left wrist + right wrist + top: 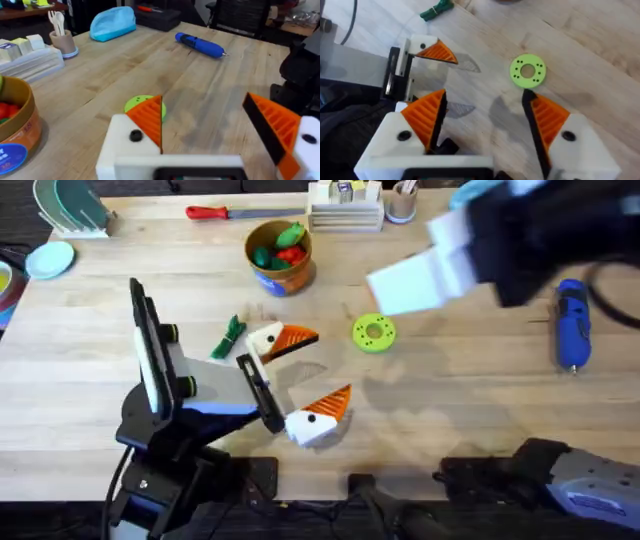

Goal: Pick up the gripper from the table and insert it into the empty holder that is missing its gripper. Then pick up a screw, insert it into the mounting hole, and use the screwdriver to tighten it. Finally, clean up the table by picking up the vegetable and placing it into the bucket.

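My left gripper (330,363) lies low over the table's middle, open, an orange finger on each white block and nothing between them. The right arm (520,240) hangs high under the camera, and my right gripper (484,95) is open and empty above the green disc (527,71). The small green vegetable (230,337) rests on the wood just left of the left gripper. At the far right lies the blue screwdriver (572,325). The orange bucket (280,255), toy food inside, stands at the back centre. A loose gripper, an empty holder and a screw are out of view.
A red-handled tool (215,212) lies along the back edge. Beside it are a white tray of small parts (345,208) and a cup (402,202). The green disc (374,332) sits right of the left gripper. A blue pouch (112,22) is at the back right.
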You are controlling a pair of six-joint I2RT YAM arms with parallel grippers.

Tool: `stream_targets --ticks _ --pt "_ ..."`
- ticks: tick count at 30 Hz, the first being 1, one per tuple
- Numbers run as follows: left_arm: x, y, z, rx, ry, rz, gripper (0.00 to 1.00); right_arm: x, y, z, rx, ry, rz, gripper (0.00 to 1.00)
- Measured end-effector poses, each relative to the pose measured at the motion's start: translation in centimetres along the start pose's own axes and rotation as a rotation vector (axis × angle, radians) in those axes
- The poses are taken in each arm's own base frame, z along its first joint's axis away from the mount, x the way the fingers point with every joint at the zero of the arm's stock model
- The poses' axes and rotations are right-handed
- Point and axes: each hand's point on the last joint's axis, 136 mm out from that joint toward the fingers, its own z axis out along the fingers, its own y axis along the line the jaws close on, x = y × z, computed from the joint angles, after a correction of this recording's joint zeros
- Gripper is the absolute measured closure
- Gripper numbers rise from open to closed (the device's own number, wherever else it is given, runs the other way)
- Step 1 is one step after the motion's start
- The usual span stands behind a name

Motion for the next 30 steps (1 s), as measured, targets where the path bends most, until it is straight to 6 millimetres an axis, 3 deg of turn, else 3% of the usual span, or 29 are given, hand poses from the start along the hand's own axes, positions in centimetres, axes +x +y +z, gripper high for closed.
stream_targets --ticks 5,11,15,19,23,25,28,30 --pt "0.0 0.0 0.0 0.0 0.0 0.0 0.009 2.4 -0.7 -1.9 -0.024 -0.008 0.037 0.1" --pt "0.0 0.0 0.0 0.0 0.0 0.0 0.009 7.7 0.1 -0.2 -0.124 0.069 0.054 0.096" --pt "0.0 0.0 0.0 0.0 0.0 0.0 0.009 10.1 0.7 -0.3 -0.179 0.074 0.07 0.097" --pt "0.0 0.0 0.0 0.0 0.0 0.0 0.009 11.8 1.4 -1.2 -0.235 0.048 0.061 0.037" --pt "0.0 0.0 0.0 0.0 0.0 0.001 0.102 12.6 2.0 -1.7 -0.275 0.04 0.051 0.01" --pt "0.0 0.0 0.0 0.0 0.0 0.005 0.293 12.7 2.1 -1.6 -0.282 0.045 0.046 0.01" --pt "0.0 0.0 0.0 0.001 0.0 0.004 0.771 12.8 2.1 -1.5 -0.287 0.05 0.04 0.01" --pt "0.0 0.0 0.0 0.001 0.0 0.01 0.976 12.8 2.1 -1.5 -0.287 0.048 0.037 0.01"
